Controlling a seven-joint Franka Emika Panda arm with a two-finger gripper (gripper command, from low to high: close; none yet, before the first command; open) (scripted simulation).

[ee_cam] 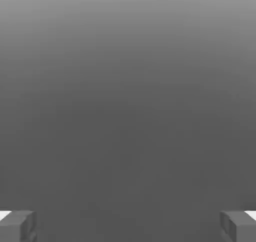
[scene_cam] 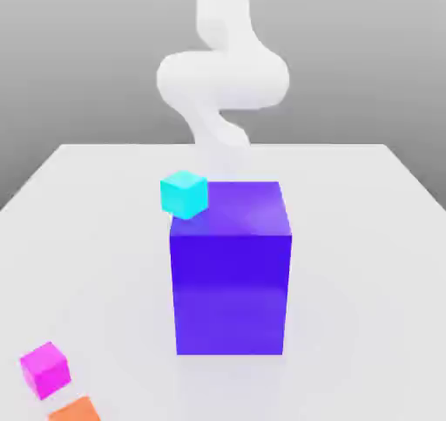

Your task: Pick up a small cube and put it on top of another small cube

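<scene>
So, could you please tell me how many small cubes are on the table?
3: a cyan cube on top of the big purple block at its left edge, a magenta cube and an orange cube near the front; the block may hide others.

Two grey fingertips (ee_cam: pixel 17 226) of the gripper (ee_cam: pixel 128 227) stand far apart (spread wide, nothing between them), with a plain grey, evenly shaded background (ee_cam: pixel 128 95) behind them.

cyan cube (scene_cam: pixel 184 193) | on top of purple block at its left edge (upright) | magenta cube (scene_cam: pixel 44 369) | front-left
</scene>
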